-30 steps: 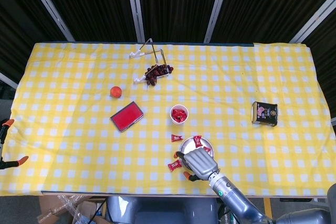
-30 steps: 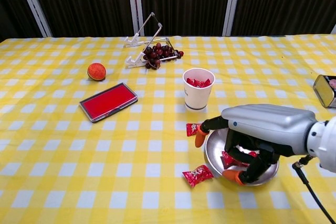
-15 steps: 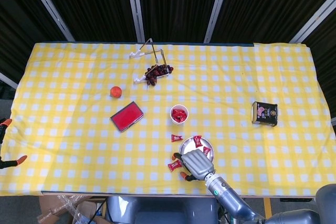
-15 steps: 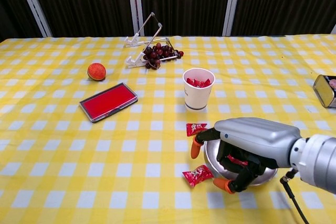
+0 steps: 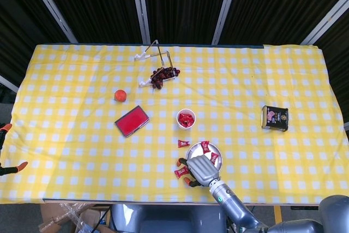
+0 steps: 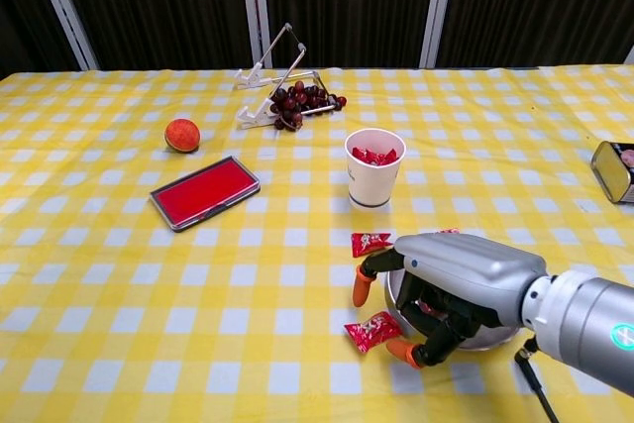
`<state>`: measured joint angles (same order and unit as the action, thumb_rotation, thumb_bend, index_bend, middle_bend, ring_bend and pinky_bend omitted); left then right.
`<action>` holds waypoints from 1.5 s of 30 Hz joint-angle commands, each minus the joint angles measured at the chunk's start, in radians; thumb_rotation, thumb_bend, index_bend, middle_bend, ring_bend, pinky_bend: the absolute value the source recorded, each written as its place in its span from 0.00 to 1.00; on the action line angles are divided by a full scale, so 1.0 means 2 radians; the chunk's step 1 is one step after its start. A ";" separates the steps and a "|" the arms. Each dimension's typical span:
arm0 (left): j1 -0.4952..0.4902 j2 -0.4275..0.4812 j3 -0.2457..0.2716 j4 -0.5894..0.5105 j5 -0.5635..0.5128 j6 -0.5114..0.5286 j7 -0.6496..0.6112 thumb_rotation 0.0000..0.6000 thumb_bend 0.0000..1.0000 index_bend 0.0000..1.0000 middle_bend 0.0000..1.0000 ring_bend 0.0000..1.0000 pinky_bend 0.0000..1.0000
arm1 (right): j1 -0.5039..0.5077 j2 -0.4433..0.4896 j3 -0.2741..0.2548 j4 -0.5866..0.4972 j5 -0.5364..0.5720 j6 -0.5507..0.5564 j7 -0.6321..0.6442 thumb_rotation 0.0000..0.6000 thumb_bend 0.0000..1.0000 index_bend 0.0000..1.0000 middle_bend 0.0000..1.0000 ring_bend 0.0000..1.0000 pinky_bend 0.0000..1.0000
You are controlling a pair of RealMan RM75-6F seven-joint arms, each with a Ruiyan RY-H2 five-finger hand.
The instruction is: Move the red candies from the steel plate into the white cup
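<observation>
Steel plate lies under the right hand, fingers curled, seemingly closed on one red candy, though poorly seen; white cup stands beyond; left hand open at the far left.

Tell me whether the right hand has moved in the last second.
Yes. The right hand has slid toward the robot's left over the steel plate, nearer the loose candy on the cloth.

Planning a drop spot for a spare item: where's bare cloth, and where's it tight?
Free: the wide stretch between the white cup and the dark tin, and the left area below the red case. Crowded: around the steel plate, where the right hand and loose red candies sit close together.
</observation>
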<state>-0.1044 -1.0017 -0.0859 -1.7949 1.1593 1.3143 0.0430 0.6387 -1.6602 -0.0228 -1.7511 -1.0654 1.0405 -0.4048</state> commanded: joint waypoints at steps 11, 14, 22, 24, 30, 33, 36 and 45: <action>0.000 0.001 0.000 -0.001 -0.001 -0.001 -0.001 1.00 0.06 0.00 0.00 0.00 0.00 | -0.013 -0.012 0.003 0.020 -0.006 -0.007 0.022 1.00 0.42 0.44 0.86 0.97 0.93; 0.000 0.001 0.000 -0.001 -0.001 0.000 -0.001 1.00 0.06 0.00 0.00 0.00 0.00 | -0.016 -0.014 0.003 0.022 -0.008 -0.009 0.025 1.00 0.42 0.48 0.86 0.97 0.93; 0.000 0.002 0.000 -0.002 0.000 -0.002 -0.004 1.00 0.06 0.00 0.00 0.00 0.00 | -0.027 -0.016 0.002 0.023 -0.019 -0.012 0.045 1.00 0.52 0.58 0.86 0.97 0.93; 0.000 0.002 0.000 -0.002 0.001 -0.001 -0.004 1.00 0.06 0.00 0.00 0.00 0.00 | -0.029 -0.014 0.003 0.018 -0.027 -0.011 0.048 1.00 0.52 0.58 0.86 0.97 0.93; 0.000 0.002 0.000 -0.002 0.000 -0.002 -0.005 1.00 0.06 0.00 0.00 0.00 0.00 | -0.030 -0.003 0.010 -0.003 -0.033 -0.009 0.048 1.00 0.52 0.58 0.86 0.97 0.93; 0.000 0.002 0.000 -0.002 0.000 -0.002 -0.005 1.00 0.06 0.00 0.00 0.00 0.00 | -0.029 0.006 0.018 -0.018 -0.034 -0.006 0.048 1.00 0.52 0.58 0.86 0.97 0.93; 0.000 0.003 0.000 -0.002 0.000 -0.003 -0.005 1.00 0.06 0.00 0.00 0.00 0.00 | -0.027 0.017 0.030 -0.035 -0.034 -0.003 0.046 1.00 0.52 0.58 0.86 0.97 0.93; 0.000 0.003 0.000 -0.002 0.001 -0.004 -0.008 1.00 0.07 0.00 0.00 0.00 0.00 | -0.002 0.051 0.096 -0.053 -0.001 0.006 0.020 1.00 0.52 0.58 0.86 0.97 0.93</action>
<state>-0.1045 -0.9949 -0.0857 -1.7995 1.1612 1.3067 0.0269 0.6180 -1.5756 0.1392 -1.8563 -1.0926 1.0496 -0.3507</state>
